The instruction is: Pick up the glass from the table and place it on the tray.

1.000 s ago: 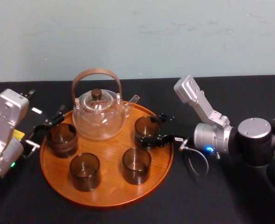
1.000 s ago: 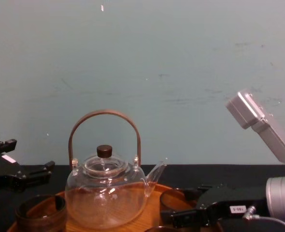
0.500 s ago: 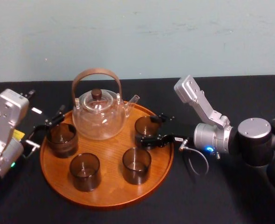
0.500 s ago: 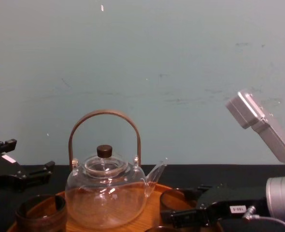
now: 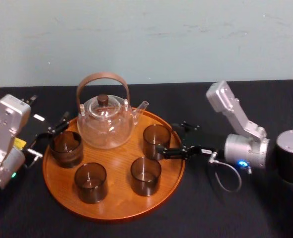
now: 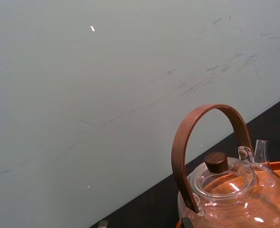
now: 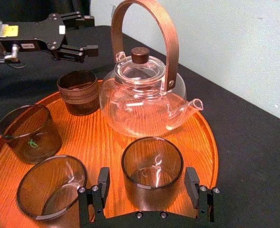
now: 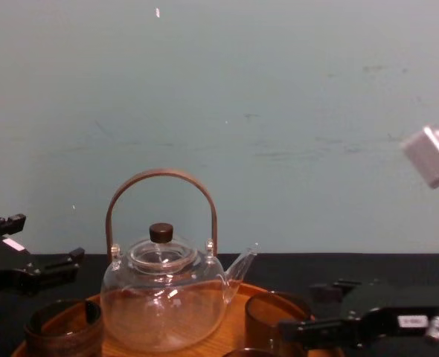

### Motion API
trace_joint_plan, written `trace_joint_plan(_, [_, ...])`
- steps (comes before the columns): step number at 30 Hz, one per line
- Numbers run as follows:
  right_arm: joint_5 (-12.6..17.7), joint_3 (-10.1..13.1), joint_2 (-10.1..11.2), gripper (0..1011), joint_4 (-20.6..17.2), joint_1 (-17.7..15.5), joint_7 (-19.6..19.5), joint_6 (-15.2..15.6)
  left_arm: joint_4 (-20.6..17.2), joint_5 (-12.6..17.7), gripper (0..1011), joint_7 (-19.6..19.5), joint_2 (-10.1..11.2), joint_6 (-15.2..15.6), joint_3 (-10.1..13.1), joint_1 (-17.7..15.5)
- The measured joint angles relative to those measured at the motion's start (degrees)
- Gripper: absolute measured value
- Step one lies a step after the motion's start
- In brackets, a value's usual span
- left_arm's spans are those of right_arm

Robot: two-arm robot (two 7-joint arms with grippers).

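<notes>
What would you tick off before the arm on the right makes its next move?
1. The glass upright on the tray: ok.
2. Jaws of the right gripper open: ok.
3. Jaws clear of the glass: not ok. It stands between them, so a straight pull back looks likely next.
4. The nearest other glass apart from the jaws: ok, though close.
5. The teapot off that path: ok, it is beyond the glass.
6. The left gripper out of the way: ok, idle at the tray's left edge, jaws open.
</notes>
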Motion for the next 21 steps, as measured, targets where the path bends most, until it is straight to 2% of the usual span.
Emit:
trace_joint_plan(11, [3.8,3.6,7.5,1002,-9.8,-6.9,-0.3,-1.2,0.0,0.0,1001,0.0,0.0,0.0,0.0,0.0])
trace_joint_plan(14, [4.8,4.7,8.9,1002,-11.5,-8.4,-0.8,-1.7,0.0,0.0,1001,0.0,0.0,0.0,0.0,0.0])
trace_joint_plan(17, [6.1,6.7,10.8,1002,-14.1,-11.1,-2.4,-2.7,0.0,0.0,1001,0.0,0.0,0.0,0.0,0.0])
trace_joint_plan(21, [7.1,9.1,11.8,1002,-16.2,-13.8,-5.2,-3.9,0.0,0.0,1001,0.0,0.0,0.0,0.0,0.0])
